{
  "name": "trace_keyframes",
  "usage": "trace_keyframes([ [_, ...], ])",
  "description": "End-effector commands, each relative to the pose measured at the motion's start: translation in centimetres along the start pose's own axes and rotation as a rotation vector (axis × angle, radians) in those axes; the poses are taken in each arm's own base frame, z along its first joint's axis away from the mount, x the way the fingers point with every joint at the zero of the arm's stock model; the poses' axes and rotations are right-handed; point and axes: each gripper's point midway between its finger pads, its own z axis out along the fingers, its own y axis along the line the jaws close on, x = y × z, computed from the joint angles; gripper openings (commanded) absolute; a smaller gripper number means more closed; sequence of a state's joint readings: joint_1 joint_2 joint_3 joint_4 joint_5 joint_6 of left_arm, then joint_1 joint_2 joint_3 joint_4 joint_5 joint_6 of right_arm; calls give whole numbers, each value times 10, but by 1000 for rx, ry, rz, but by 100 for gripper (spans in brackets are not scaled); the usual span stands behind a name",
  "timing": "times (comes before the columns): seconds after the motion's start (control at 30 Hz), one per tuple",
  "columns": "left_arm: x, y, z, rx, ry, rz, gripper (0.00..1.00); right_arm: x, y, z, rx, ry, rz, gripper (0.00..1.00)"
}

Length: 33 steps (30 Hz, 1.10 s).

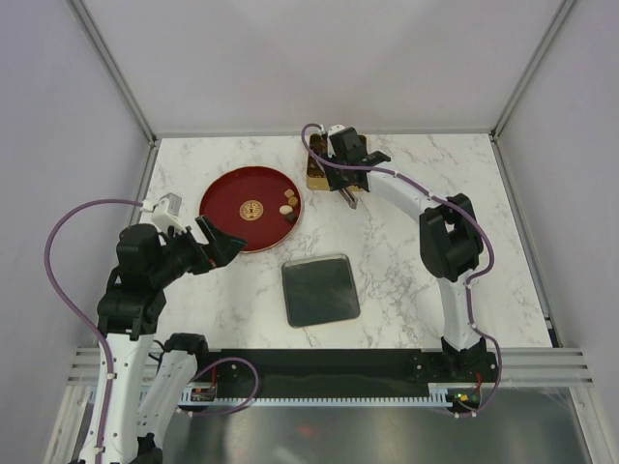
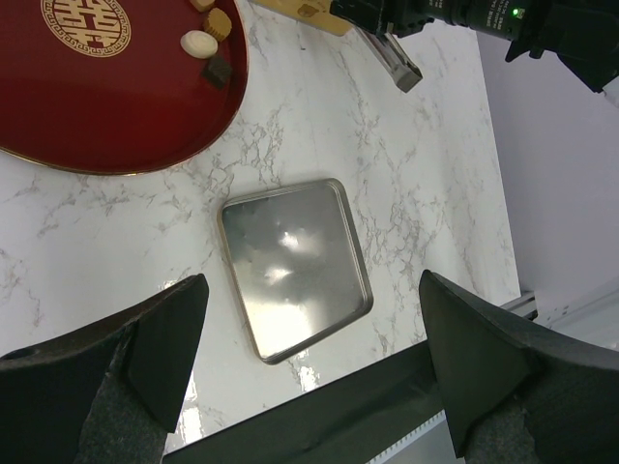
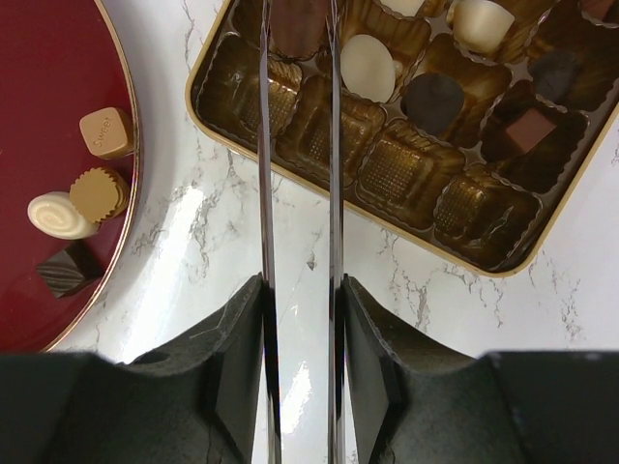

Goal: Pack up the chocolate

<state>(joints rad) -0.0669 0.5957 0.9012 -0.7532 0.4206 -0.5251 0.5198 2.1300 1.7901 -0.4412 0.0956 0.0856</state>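
Four small chocolate pieces (image 3: 97, 193) sit at the 3 o'clock rim of the glossy round red dish (image 1: 227, 203): a fluted tan cup, a tan cube, a cream swirl and a dark block. More chocolates fill moulded cups in the square gold tin (image 3: 398, 172), at the dish's 2 o'clock. The right gripper (image 1: 336, 182) has thin, flat metal blades standing narrowly apart. Their tips are cut off, so I cannot tell whether they grip anything. The left gripper (image 2: 309, 362) gapes wide and empty above the white marble table (image 2: 416, 193).

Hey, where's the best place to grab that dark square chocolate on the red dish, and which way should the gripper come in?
Probably from straight above, pinching the dark square chocolate across two opposite flat sides. It lies flat near the rim of the red dish with the cream piece close beside it, so choose the pair of sides turned away from that neighbour.
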Motion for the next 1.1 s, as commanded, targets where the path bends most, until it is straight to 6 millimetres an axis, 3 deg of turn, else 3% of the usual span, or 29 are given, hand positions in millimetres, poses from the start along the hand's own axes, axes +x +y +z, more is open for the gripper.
trace_keyframes([
  [0.0, -7, -2, 1, 14, -26, 35, 98, -15, -1, -3, 7, -47, 14, 43],
  [0.3, -10, -5, 0, 23, -29, 34, 98, -31, -3, -17, 5, -86, 8, 47],
  [0.53, -10, -6, -1, 27, -32, 37, 98, -64, 1, -55, -24, -176, 6, 47],
  [0.63, -9, -6, -1, 29, -31, 36, 98, -69, 11, -71, -65, -192, 1, 47],
  [0.73, -6, -5, 0, 29, -26, 37, 98, -62, 27, -80, -100, -174, -26, 47],
  [1.07, -4, -7, -4, 43, -34, 48, 98, 9, 86, -88, -192, 9, -196, 46],
])
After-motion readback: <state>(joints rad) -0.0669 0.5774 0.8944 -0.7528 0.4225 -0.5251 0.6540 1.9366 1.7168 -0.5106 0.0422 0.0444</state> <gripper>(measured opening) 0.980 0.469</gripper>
